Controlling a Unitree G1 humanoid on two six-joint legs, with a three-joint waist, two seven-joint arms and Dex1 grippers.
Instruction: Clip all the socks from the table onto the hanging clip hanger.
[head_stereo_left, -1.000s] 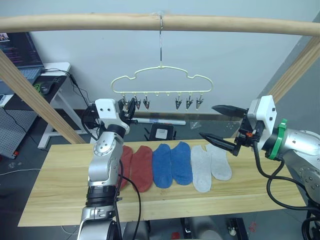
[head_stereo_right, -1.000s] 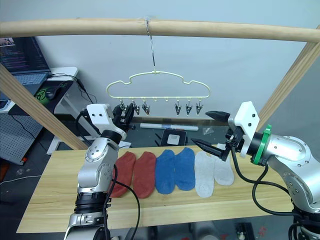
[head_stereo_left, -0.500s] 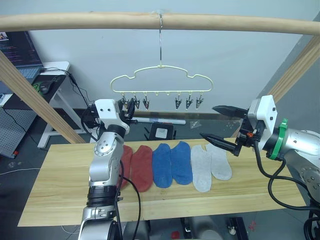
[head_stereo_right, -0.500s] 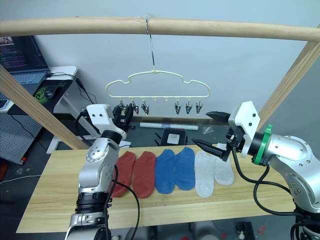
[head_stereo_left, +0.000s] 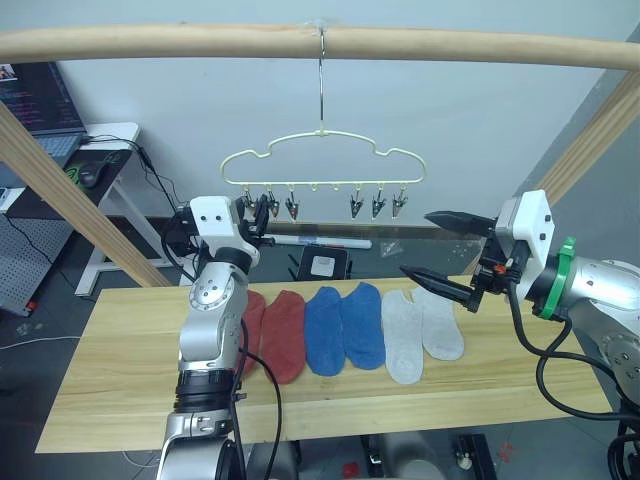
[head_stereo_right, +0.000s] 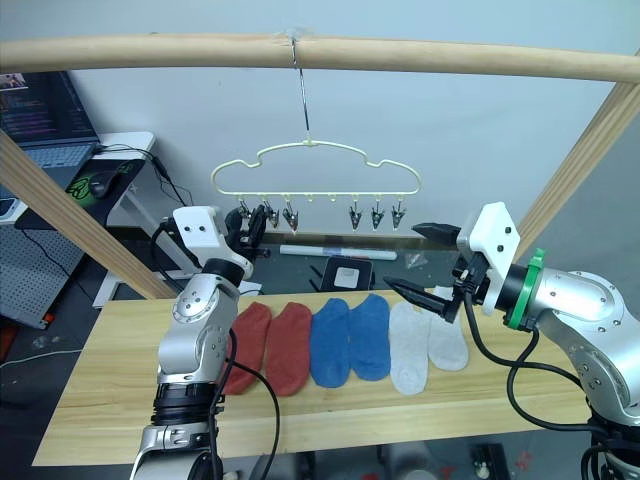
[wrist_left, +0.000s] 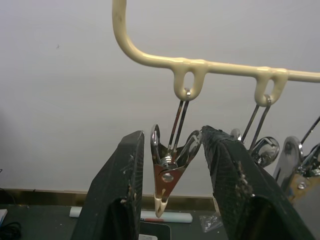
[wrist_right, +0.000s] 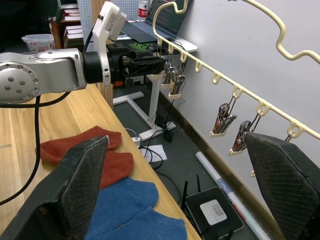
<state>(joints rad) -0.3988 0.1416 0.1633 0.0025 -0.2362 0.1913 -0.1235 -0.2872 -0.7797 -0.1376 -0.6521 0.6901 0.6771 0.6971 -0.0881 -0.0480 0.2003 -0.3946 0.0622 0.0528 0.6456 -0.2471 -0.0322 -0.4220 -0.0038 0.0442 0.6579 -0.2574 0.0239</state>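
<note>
While its two black fingers stand spread on either side of the end clip without pressing it, the left gripper is raised to the hanger, at the left end of its bar. That clip hangs free between the fingers, pale tip down, and two more clips hang just beside it along the same bar. Six clips can be counted under the hanger, three toward each end, and none of them carries anything. The hanger's metal hook goes over a thick wooden pole that runs across above it. To the right of the hanger and a little lower, the right gripper has its fingers spread wide with nothing between them, in the air above the grey socks. Well below the hanger, the six socks lie flat in a row on the table: two rust-red socks, two blue socks, two grey socks, each touching the next. Behind the table, below the hanger, sits a small black box.
</note>
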